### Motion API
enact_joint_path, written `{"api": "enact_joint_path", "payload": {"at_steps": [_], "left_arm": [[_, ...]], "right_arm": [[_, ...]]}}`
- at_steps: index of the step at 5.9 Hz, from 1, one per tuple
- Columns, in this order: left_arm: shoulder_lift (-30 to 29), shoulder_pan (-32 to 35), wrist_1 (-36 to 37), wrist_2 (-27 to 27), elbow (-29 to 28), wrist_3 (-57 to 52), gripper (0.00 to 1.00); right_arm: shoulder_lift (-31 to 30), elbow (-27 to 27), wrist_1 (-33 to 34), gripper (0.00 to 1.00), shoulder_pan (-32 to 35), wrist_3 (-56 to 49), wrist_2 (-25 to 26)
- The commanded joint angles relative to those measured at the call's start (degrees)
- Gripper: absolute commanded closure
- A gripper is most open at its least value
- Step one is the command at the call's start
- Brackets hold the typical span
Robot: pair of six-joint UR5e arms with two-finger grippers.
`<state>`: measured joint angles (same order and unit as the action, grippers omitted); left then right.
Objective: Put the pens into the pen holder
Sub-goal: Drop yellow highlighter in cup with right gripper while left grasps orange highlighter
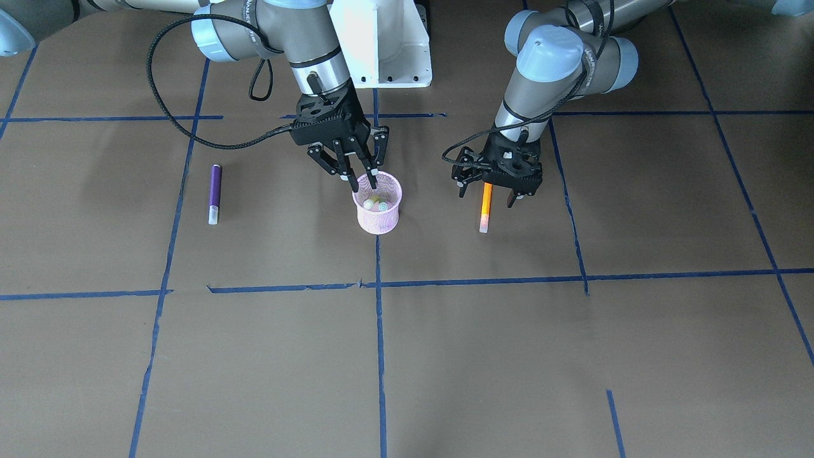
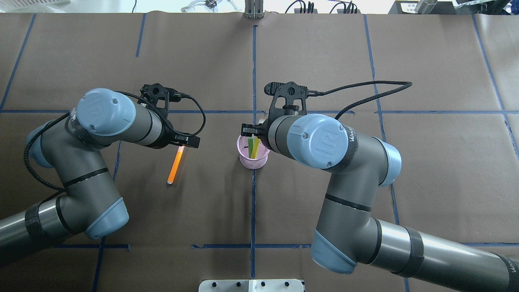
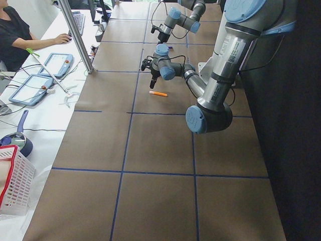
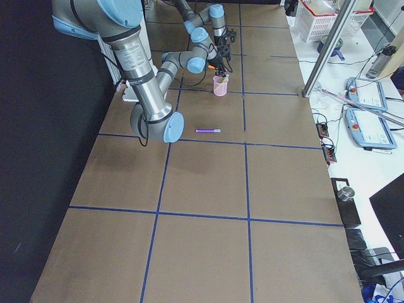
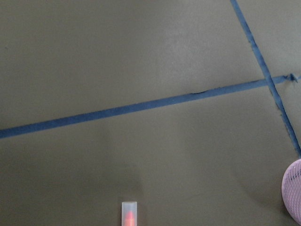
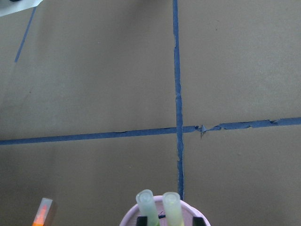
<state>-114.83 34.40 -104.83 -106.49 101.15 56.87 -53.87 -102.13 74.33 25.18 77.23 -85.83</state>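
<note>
The pink mesh pen holder stands at the table's middle and also shows in the overhead view. A green pen and a yellow-green pen stand in it, pale caps up. My right gripper is open just above the holder's rim. The orange pen lies flat on the table. My left gripper is open and hovers over it, fingers on either side. The purple pen lies alone off to my right.
Brown paper with blue tape lines covers the table. The white robot base is behind the holder. Off the table's far edge, an operator sits at a side bench with tablets and a white basket.
</note>
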Motion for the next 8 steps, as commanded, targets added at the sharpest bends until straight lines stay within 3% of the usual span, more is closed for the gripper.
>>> {"api": "enact_joint_path", "payload": {"at_steps": [1,5,7,8], "left_arm": [[-2.57,3.18,2.52,-10.58,-8.26,-5.14,0.01],[-2.68,3.13,2.52,-10.67,-8.51,-5.27,0.01],[-2.94,3.13,3.31,-10.85,-8.95,-5.36,0.01],[-3.47,3.04,6.27,-11.02,-8.95,-6.15,0.01]], "right_arm": [[-5.58,-7.75,0.2,0.01,9.52,-0.67,-14.31],[-5.72,-7.91,0.12,0.01,9.88,-0.76,-14.8],[-7.64,-10.62,0.29,0.01,10.23,-0.77,-16.73],[-10.35,-12.81,0.12,0.01,12.93,-1.03,-21.09]]}}
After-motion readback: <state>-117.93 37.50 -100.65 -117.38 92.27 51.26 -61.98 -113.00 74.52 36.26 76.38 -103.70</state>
